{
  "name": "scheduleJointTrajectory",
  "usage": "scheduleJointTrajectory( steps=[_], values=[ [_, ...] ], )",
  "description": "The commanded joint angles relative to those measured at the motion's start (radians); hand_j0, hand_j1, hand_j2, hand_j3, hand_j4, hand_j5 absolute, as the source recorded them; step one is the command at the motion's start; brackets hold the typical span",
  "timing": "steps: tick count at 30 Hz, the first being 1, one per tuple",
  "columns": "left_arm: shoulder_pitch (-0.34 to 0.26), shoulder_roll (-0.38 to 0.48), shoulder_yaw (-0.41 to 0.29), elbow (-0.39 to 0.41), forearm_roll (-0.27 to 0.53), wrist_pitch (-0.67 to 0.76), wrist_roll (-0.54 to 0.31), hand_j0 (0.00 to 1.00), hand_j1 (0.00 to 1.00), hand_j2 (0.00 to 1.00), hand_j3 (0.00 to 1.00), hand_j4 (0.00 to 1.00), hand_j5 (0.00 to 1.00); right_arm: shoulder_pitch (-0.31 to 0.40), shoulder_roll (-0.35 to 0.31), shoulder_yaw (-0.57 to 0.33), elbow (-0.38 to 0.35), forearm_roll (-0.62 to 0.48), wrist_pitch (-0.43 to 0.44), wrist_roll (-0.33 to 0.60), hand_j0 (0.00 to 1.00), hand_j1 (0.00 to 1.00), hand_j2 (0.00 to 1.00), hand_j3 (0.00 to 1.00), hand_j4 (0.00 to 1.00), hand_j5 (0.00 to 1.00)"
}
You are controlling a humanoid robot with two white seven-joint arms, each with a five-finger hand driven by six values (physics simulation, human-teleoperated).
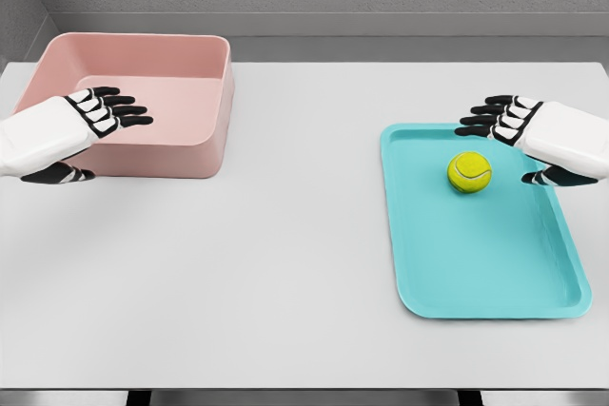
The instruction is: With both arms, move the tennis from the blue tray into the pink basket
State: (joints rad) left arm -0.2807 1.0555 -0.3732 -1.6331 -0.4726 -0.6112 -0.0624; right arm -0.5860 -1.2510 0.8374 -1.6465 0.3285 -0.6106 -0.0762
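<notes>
Grey table (285,263), tennis ball (469,171) on tray (495,282)

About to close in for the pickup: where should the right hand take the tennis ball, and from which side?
Take the tennis ball across its middle, from the right and above. The open right hand already hovers beside it there. The ball lies loose on the blue tray, so cup thumb and fingers round it.

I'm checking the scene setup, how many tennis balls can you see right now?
1. The tennis ball lies in the blue tray, toward its far end, beside the right hand. The pink basket shows none; nothing seems hidden.
</notes>
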Motion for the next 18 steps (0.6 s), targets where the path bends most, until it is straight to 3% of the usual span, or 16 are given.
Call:
scheduleJointTrajectory(
  steps=[1,7,9,11,13,16,18],
  values=[
    [0.0,0.003,0.0,-0.001,0.006,0.0,0.0,1.0,1.0,1.0,1.0,1.0,1.0,0.0,-0.001,0.0,0.001,-0.005,0.0,-0.001,1.0,1.0,1.0,1.0,1.0,1.0],
    [0.006,0.003,-0.003,-0.001,0.005,0.0,-0.031,1.0,1.0,1.0,1.0,1.0,1.0,0.006,0.039,0.005,0.022,-0.006,0.0,0.006,1.0,1.0,1.0,1.0,1.0,1.0],
    [0.023,0.005,-0.003,-0.002,-0.001,0.0,-0.031,1.0,1.0,1.0,1.0,1.0,1.0,0.006,0.087,0.006,0.042,-0.014,0.0,0.16,1.0,1.0,1.0,1.0,1.0,1.0],
    [0.028,0.009,-0.007,-0.01,-0.004,0.0,-0.059,1.0,1.0,1.0,1.0,1.0,1.0,-0.002,0.113,0.006,0.05,-0.014,0.0,0.202,1.0,1.0,1.0,1.0,1.0,1.0],
    [0.041,0.049,-0.019,-0.039,-0.006,0.0,-0.068,1.0,1.0,1.0,1.0,1.0,1.0,-0.006,0.159,0.005,0.108,-0.019,0.0,0.294,1.0,1.0,1.0,1.0,1.0,1.0],
    [0.046,0.089,-0.019,-0.063,-0.008,0.0,-0.068,1.0,1.0,1.0,1.0,1.0,1.0,-0.02,0.183,0.003,0.145,-0.017,0.0,0.325,1.0,1.0,1.0,1.0,1.0,1.0],
    [0.048,0.116,-0.032,-0.068,-0.008,0.0,-0.068,1.0,1.0,1.0,1.0,1.0,1.0,-0.046,0.211,-0.001,0.188,-0.022,0.0,0.404,1.0,1.0,1.0,1.0,1.0,1.0]
  ],
)
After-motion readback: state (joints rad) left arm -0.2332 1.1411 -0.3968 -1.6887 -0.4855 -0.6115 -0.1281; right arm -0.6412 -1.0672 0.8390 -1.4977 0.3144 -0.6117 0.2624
